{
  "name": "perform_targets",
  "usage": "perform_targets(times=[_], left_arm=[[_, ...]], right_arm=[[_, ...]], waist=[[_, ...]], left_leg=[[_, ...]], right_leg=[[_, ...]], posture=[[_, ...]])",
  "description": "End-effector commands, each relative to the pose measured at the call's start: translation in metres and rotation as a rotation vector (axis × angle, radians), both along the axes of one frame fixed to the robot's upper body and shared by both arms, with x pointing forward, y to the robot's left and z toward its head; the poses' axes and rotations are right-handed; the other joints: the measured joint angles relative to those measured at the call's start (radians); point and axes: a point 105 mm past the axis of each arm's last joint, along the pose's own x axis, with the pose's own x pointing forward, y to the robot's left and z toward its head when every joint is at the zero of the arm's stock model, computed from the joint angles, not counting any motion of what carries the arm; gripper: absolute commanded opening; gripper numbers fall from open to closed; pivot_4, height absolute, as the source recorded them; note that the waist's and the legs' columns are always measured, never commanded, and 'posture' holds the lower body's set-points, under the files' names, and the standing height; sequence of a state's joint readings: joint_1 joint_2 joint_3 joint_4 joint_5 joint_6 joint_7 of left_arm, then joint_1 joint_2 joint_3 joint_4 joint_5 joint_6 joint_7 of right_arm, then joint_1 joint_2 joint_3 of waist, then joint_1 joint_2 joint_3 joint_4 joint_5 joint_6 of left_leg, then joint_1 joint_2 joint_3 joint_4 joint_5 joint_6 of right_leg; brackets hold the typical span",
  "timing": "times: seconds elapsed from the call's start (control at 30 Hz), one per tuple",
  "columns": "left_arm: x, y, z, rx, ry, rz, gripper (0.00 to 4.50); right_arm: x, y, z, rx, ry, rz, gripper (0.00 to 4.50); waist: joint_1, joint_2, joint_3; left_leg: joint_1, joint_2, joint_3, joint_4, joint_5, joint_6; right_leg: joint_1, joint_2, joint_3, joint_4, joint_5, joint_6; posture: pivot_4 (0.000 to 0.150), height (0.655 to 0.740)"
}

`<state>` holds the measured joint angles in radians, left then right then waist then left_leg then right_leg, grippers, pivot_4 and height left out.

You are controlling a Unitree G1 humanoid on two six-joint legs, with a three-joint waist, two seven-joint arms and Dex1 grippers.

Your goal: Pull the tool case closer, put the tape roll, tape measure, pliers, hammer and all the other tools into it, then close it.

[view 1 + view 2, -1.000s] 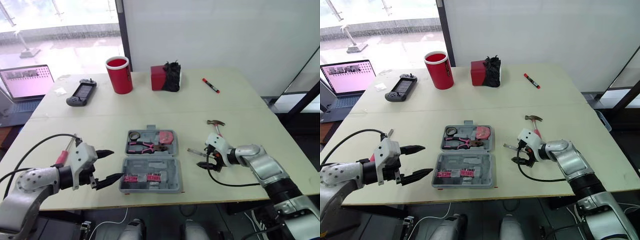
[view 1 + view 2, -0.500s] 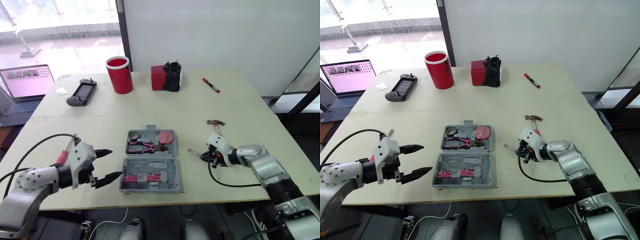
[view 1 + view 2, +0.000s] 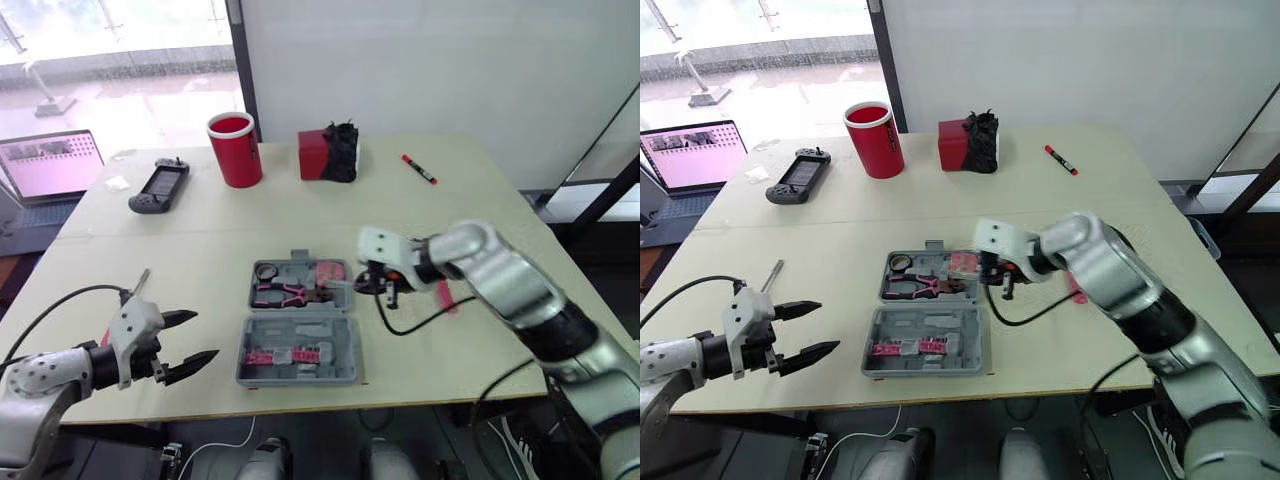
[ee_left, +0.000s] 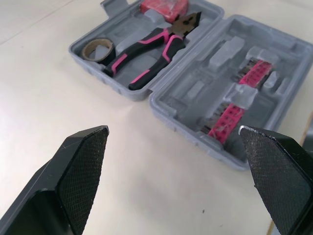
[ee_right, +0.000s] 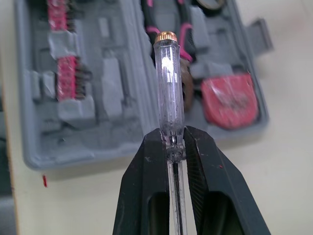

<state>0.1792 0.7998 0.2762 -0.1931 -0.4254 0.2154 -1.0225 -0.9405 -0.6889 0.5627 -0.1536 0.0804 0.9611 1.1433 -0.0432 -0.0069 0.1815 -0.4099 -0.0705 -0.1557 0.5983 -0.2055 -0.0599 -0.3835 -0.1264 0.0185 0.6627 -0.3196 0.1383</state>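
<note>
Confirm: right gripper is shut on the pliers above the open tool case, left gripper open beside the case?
Not quite. The right gripper is shut on a clear-handled screwdriver, not the pliers, which lie in the tool case; the right wrist view shows this. It is above the open case, and the left gripper is open beside it.

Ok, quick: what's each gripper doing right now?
Left gripper: open, holding nothing.
Right gripper: shut on the clear-handled screwdriver, at the open tool case.
</note>
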Motion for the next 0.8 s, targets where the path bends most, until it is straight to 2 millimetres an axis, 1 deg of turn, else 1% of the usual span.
perform_targets(times=[0.03, 0.2, 0.33, 0.43, 0.57, 0.63, 0.8], left_arm=[[-0.005, 0.015, 0.007, 0.019, -0.042, 0.059, 4.50], [-0.015, 0.023, 0.004, 0.014, -0.046, 0.122, 4.50], [-0.038, 0.028, -0.006, -0.001, -0.041, 0.212, 4.50], [-0.049, 0.026, -0.011, -0.009, -0.035, 0.243, 4.50], [-0.058, 0.020, -0.015, -0.024, -0.023, 0.261, 4.50], [-0.061, 0.018, -0.017, -0.029, -0.017, 0.267, 4.50], [-0.061, 0.015, -0.018, -0.034, -0.017, 0.272, 4.50]], right_arm=[[0.004, 0.009, -0.004, -0.044, 0.106, -0.095, 0.02], [-0.010, 0.033, -0.009, -0.086, 0.147, 0.010, 0.02], [-0.019, 0.064, -0.024, -0.110, 0.157, 0.095, 0.02], [-0.015, 0.074, -0.030, -0.117, 0.140, 0.092, 0.02], [-0.016, 0.081, -0.039, -0.132, 0.144, 0.104, 0.02], [-0.014, 0.086, -0.044, -0.143, 0.138, 0.111, 0.02], [-0.011, 0.096, -0.050, -0.153, 0.133, 0.131, 0.02]], waist=[[-0.001, 0.000, 0.000], [0.001, 0.000, 0.000], [-0.008, 0.000, 0.000], [-0.004, 0.000, 0.000], [0.005, -0.001, -0.001], [0.003, -0.001, -0.001], [-0.004, -0.001, -0.001]], left_leg=[[0.000, 0.000, -0.001, -0.001, 0.000, 0.000], [-0.003, 0.000, -0.001, -0.003, 0.000, 0.000], [-0.004, 0.000, 0.000, -0.003, 0.000, 0.000], [-0.004, 0.000, 0.000, -0.003, 0.001, -0.001], [-0.004, 0.000, 0.000, -0.001, 0.001, -0.002], [-0.004, 0.000, 0.000, -0.001, 0.001, -0.002], [-0.004, 0.000, 0.000, -0.002, 0.001, -0.002]], right_leg=[[-0.002, 0.000, 0.000, 0.000, 0.000, 0.000], [-0.006, 0.000, 0.002, 0.000, 0.000, 0.000], [-0.008, 0.000, 0.003, 0.001, 0.001, -0.001], [-0.008, 0.000, 0.003, 0.002, 0.001, -0.001], [-0.010, 0.001, 0.002, 0.001, 0.001, -0.001], [-0.010, 0.001, 0.002, 0.001, 0.001, -0.001], [-0.010, 0.002, 0.002, 0.002, 0.001, -0.002]], posture=[[0.150, 0.7400], [0.150, 0.7400], [0.150, 0.7400], [0.150, 0.7400], [0.150, 0.7400], [0.150, 0.7400], [0.150, 0.7400]])
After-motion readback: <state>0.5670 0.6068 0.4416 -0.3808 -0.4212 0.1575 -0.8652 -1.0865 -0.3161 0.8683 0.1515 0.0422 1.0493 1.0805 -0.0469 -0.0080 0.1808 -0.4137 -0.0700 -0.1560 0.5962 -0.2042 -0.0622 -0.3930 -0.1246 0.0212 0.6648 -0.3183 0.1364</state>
